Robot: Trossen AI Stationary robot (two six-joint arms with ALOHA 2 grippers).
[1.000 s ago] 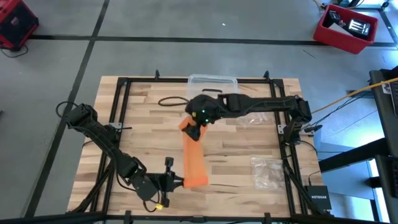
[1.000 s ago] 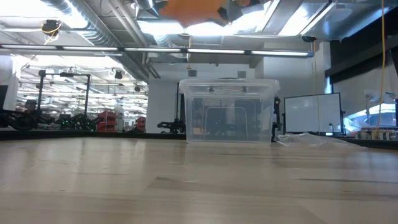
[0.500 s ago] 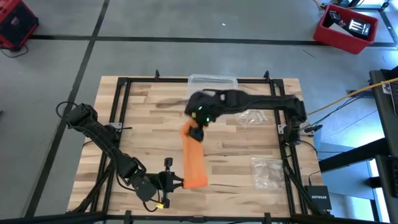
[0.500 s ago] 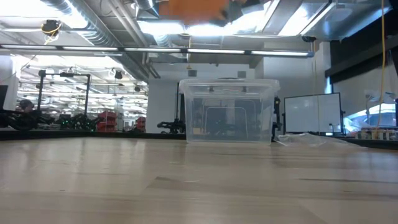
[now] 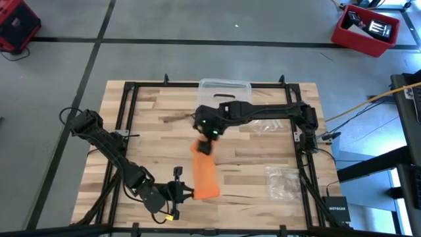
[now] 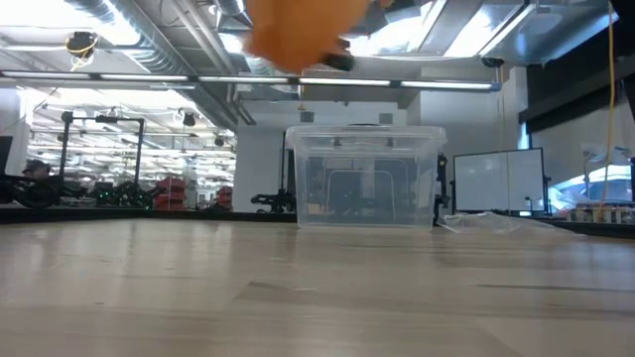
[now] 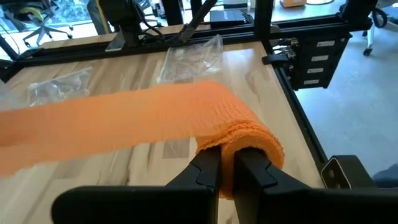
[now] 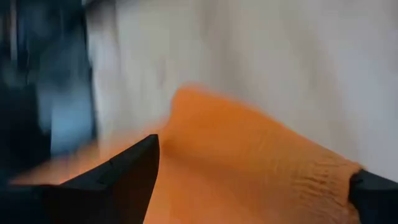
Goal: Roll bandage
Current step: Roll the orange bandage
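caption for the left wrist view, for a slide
Left gripper shut on the rolled end of the orange bandage, its band stretching away above the wooden table.

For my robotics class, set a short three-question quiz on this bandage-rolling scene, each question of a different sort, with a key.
1. True or false: the left end effector is shut on the rolled end of the bandage.
2. Which arm reaches over the far end of the orange strip? A) left B) right C) neither
3. Fill in: behind the bandage, at the table's far edge, stands a clear plastic ____.

Key
1. True: its fingers pinch the roll at the near end.
2. B: the right end effector stands open over the strip's far end.
3. box
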